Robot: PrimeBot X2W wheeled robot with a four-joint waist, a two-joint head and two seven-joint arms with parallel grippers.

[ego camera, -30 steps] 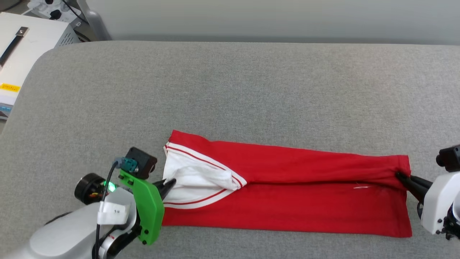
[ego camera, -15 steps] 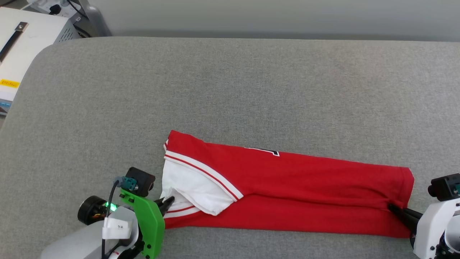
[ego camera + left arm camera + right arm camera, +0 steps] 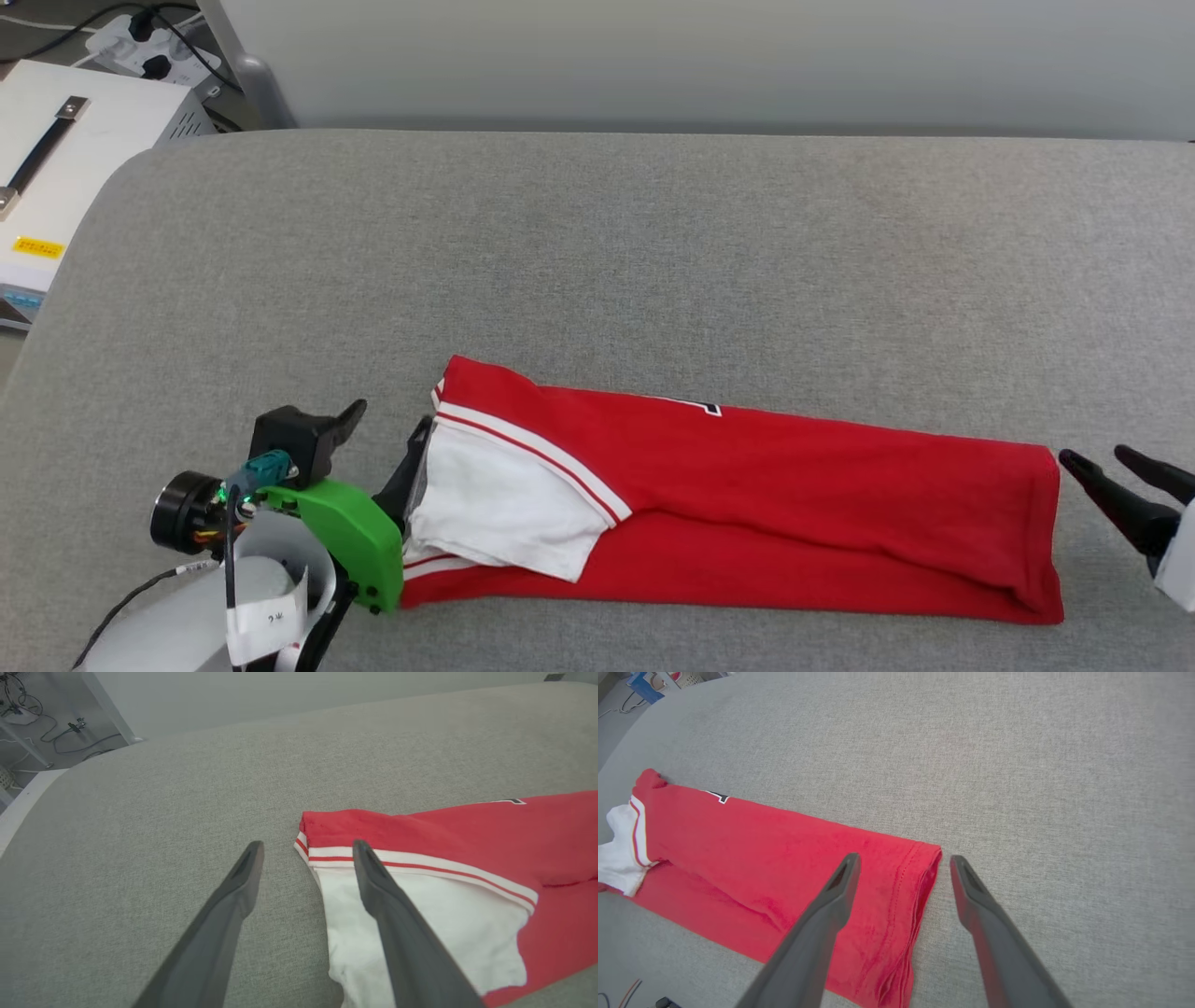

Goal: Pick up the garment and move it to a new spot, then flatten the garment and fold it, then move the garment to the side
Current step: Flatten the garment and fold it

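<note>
Lying folded: garment (image 3: 794, 504); L pincer (image 3: 392, 416), R pincer (image 3: 1092, 454) spread

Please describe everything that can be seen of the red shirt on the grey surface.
The red jersey-style fabric shirt lies folded lengthwise into a long narrow band, flat on the grey cloth-covered surface. A white short sleeve with red-and-white striped trim lies on top at its left end. A bit of black, white-edged print peeks at the far edge. Nothing grips it.
</note>
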